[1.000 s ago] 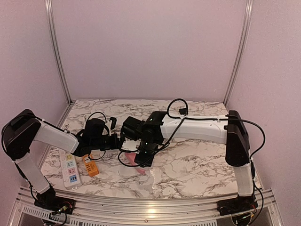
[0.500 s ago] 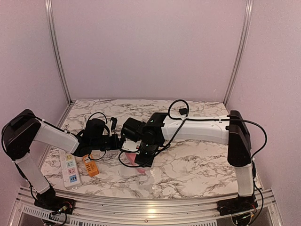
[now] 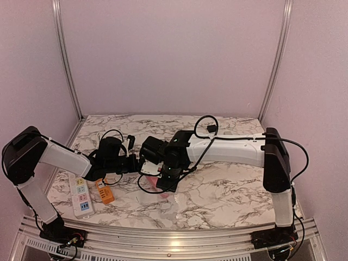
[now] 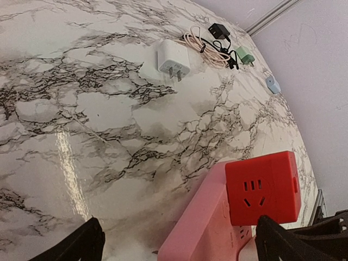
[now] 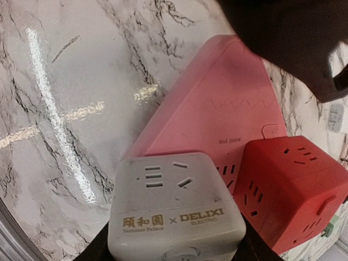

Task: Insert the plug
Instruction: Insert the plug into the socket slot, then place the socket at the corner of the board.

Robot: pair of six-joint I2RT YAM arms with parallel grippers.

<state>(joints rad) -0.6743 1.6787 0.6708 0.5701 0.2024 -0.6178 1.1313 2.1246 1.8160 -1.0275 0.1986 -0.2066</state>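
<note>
The right gripper (image 5: 174, 247) pinches a grey cube adapter (image 5: 174, 196) plugged into a pink power strip (image 5: 217, 109) on the marble counter (image 5: 54, 109). A red cube adapter (image 5: 293, 185) stands on the strip, just right of the held one. The left gripper (image 4: 182, 244) hangs nearby, spread wide and empty. The insertion looks done. Next, the right gripper needs to let go of the grey cube.

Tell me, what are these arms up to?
The right arm grips a grey cube adapter in its jaws, holding it next to a red cube adapter on a pink power strip. The left arm, jaws wide open and empty, faces that strip. The grey cube adapter already looks plugged in.
</note>
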